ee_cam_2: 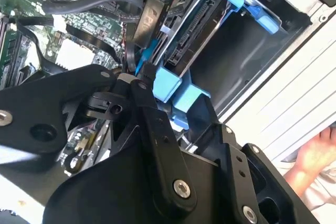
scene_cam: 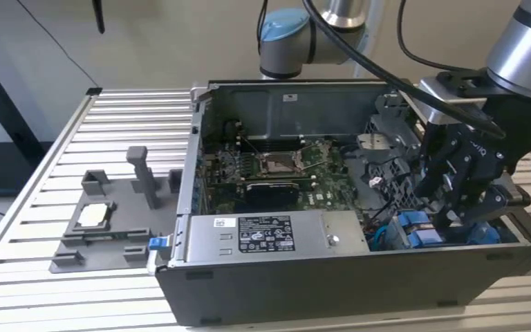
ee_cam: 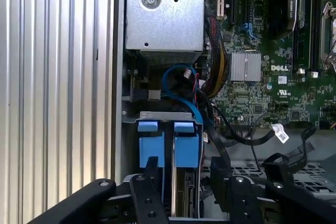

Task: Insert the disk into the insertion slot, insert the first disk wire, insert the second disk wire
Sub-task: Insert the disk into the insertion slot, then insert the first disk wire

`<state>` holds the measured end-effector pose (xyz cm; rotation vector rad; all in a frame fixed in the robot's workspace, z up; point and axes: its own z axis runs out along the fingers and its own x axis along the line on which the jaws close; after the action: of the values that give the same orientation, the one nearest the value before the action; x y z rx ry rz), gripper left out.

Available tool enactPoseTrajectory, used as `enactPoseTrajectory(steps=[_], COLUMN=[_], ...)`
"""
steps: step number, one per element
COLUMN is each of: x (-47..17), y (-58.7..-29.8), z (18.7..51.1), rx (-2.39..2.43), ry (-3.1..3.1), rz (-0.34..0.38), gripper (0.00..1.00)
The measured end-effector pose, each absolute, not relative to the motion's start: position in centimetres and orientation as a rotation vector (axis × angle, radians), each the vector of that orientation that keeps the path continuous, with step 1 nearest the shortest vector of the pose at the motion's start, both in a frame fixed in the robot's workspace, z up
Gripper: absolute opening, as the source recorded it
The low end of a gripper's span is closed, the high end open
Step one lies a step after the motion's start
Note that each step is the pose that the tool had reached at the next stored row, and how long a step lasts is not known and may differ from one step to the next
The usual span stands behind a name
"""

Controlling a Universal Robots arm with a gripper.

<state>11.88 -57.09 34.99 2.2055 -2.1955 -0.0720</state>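
The disk [ee_cam_2: 191, 32] stands on edge in its bright blue carrier [ee_cam: 186, 148], low inside the insertion slot [ee_cam_2: 247, 72], the dark cage at the front corner of the open computer case on the exterior view's right [scene_cam: 413, 232]. My black gripper [scene_cam: 450, 220] reaches down into that cage. In both wrist views its fingers [ee_cam: 151, 179] flank the carrier's near blue tab [ee_cam_2: 169, 85], but the gripper [ee_cam_2: 178, 95] is part open, not shut on the disk. A thin blue wire [ee_cam: 176, 74] loops loose beside the cage, and a black cable with a plug [ee_cam_2: 149, 19] hangs near the disk's connector edge.
The silver power-supply box [scene_cam: 261, 234] fills the case's front next to the cage. The motherboard [scene_cam: 275, 166] lies deeper, with black cable bundles [ee_cam: 247, 140] draped over it. A grey fixture plate [scene_cam: 108, 221] sits on the slatted table. A person's hand [ee_cam_2: 315, 156] rests outside the case.
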Motion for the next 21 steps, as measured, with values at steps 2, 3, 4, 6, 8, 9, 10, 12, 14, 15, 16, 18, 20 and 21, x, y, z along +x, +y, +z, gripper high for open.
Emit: enactPoseTrajectory(steps=[2, 3, 4, 6, 8, 9, 10, 12, 14, 15, 16, 18, 20, 21], x=[11.9, 11.9, 11.9, 11.9, 11.9, 11.8, 11.8, 11.8, 11.7, 11.7, 11.7, 11.7, 11.7, 11.7], y=[-57.0, -57.0, -57.0, -56.9, -56.9, -56.9, -56.8, -56.8, -56.8, -56.8, -56.7, -56.7, -56.6, -56.5], z=[35.2, 35.5, 35.7, 36.1, 36.5, 36.7, 36.9, 37.1, 37.4, 37.5, 37.7, 37.9, 38.2, 38.3], rx=[2.205, 2.205, 2.205, 2.205, 2.206, 2.207, 2.209, 2.212, 2.216, 2.217, 2.218, 2.221, 2.223, 2.223], ry=[-2.195, -2.195, -2.196, -2.196, -2.196, -2.197, -2.199, -2.203, -2.208, -2.210, -2.212, -2.217, -2.222, -2.225], rz=[-0.072, -0.072, -0.072, -0.072, -0.071, -0.069, -0.066, -0.062, -0.056, -0.053, -0.051, -0.045, -0.040, -0.037], gripper=[0.53, 0.53, 0.53, 0.53, 0.53, 0.53, 0.53, 0.53, 0.53, 0.53, 0.53, 0.53, 0.53, 0.53])
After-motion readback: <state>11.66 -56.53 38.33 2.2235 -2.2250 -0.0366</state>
